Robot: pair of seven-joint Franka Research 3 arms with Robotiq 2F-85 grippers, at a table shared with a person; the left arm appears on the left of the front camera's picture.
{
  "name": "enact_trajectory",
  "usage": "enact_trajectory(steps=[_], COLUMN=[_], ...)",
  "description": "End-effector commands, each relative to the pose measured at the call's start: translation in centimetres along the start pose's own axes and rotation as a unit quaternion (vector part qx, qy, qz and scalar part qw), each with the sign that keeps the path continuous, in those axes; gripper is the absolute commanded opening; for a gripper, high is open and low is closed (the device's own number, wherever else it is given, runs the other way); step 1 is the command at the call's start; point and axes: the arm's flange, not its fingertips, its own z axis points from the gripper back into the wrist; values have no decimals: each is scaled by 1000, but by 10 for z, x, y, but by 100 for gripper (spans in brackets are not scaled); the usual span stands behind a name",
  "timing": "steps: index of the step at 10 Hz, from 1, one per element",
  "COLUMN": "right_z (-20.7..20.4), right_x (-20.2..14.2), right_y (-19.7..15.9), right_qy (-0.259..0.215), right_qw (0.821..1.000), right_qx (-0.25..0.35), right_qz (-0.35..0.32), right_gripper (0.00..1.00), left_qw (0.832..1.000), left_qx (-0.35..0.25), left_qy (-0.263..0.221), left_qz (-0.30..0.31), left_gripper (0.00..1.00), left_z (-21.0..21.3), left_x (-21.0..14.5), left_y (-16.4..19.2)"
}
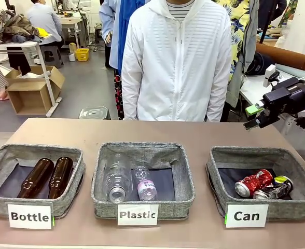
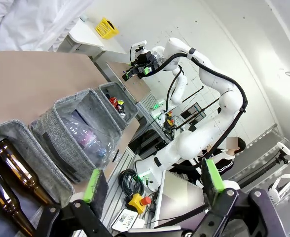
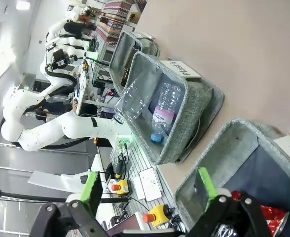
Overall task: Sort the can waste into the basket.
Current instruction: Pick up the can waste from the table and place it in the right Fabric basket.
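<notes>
Two cans [image 1: 262,185]: we see both lying in the basket [image 1: 222,171].
Right gripper [image 1: 252,117]: nearer, above it, jaws apart, empty.
Left gripper [image 2: 152,185]: spread, empty.

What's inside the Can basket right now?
Inside the Can basket: a red can and a silver-black can, lying side by side on its dark floor. The front wall hides the floor nearest the camera.
</notes>
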Motion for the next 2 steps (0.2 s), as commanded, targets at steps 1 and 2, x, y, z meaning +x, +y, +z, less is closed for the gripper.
enact_trajectory(steps=[1, 2], right_z=[3, 3], right_x=[0, 0], right_y=[0, 0], right_qy=[-2, -2], right_qw=[1000, 1000], right_qx=[-6, -6], right_qz=[12, 12], right_gripper=[100, 100], left_qw=[1000, 1000], left_qx=[-4, -4], left_qy=[5, 5], left_qz=[3, 3], left_gripper=[100, 100], left_z=[3, 3], left_x=[-1, -1], left_y=[-4, -4])
